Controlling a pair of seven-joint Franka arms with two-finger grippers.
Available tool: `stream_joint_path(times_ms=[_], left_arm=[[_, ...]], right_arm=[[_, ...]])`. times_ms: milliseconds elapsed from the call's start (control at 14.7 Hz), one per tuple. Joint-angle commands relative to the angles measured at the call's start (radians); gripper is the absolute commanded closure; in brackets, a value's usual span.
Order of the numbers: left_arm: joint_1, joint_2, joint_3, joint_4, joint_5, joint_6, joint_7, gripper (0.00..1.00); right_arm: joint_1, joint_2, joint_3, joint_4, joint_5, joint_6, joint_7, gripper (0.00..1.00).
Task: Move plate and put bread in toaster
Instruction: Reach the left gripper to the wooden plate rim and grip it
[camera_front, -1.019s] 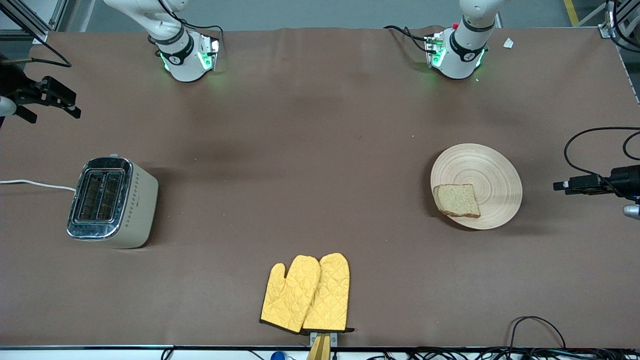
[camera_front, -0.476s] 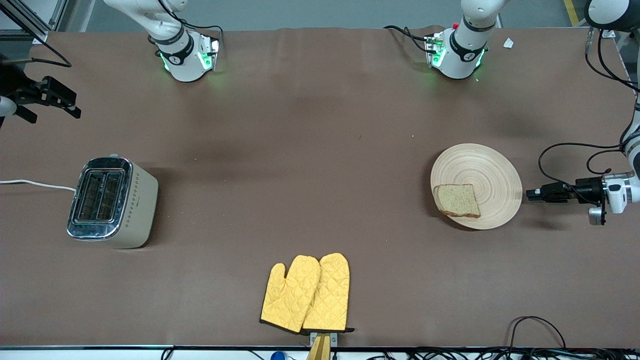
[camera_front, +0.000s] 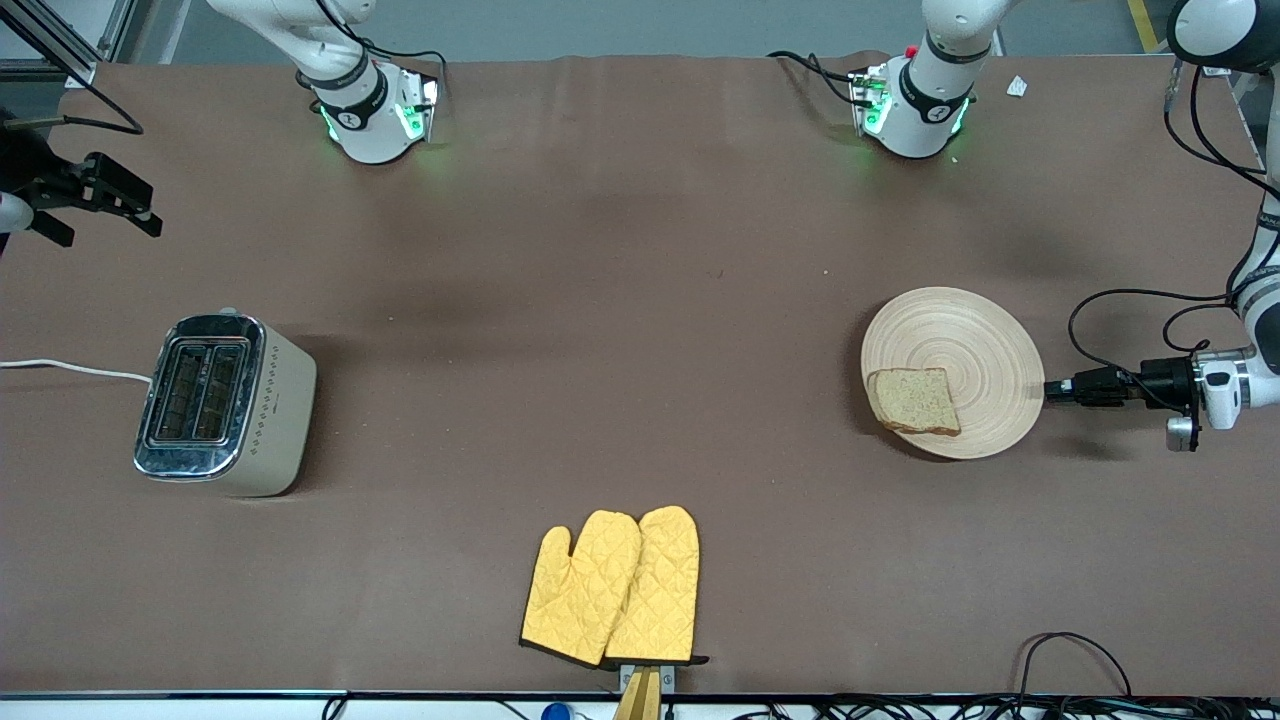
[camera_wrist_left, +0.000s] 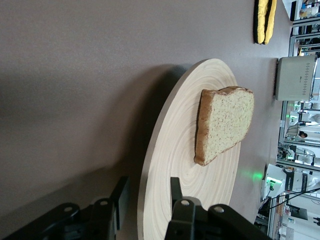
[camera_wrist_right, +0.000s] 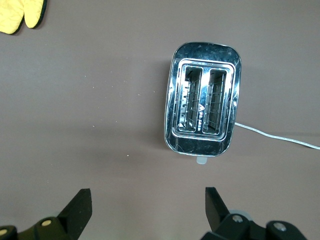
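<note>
The left gripper (camera_front: 1052, 389) was brought level with the table at the rim of the wooden plate (camera_front: 975, 345), at the left arm's end; its fingers (camera_wrist_left: 175, 186) were spread, one over and one under the rim, nothing yet clamped, presumably so the plate could be gripped and moved. The bread slice (camera_front: 914, 400), pale cream with a darker crust, lay flat on the plate's camera-side edge. The right gripper (camera_wrist_right: 145, 205) was held waiting, released and wide, above the table near the two-slot toaster (camera_front: 225, 403), whose chrome top and empty slots faced upward.
</note>
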Motion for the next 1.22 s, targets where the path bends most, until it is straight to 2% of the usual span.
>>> stream_joint_path(times_ms=[0, 136, 476, 680, 951, 1155], left_arm=[[0.004, 0.023, -0.007, 0.013, -0.014, -0.008, 0.013, 0.62], [0.004, 0.029, -0.007, 0.013, -0.009, -0.009, 0.014, 0.65], [0.002, 0.043, -0.007, 0.01, -0.003, -0.018, 0.036, 0.82], [0.002, 0.043, -0.009, 0.01, -0.003, -0.02, 0.049, 0.97], [-0.002, 0.04, -0.02, 0.008, -0.005, -0.038, 0.096, 0.99], [-0.005, 0.026, -0.073, -0.008, -0.021, -0.093, 0.056, 0.99]], right_arm=[[-0.004, 0.001, 0.005, 0.005, 0.006, -0.001, 0.001, 0.0], [-0.004, 0.0, 0.005, 0.005, 0.006, -0.004, 0.001, 0.0], [-0.004, 0.0, 0.005, 0.005, 0.006, -0.004, 0.001, 0.0], [-0.003, 0.0, 0.005, 0.007, 0.006, -0.006, 0.001, 0.0], [0.002, 0.0, 0.005, 0.01, 0.006, 0.0, 0.001, 0.0], [0.003, 0.0, 0.006, 0.01, 0.006, 0.0, 0.003, 0.0]])
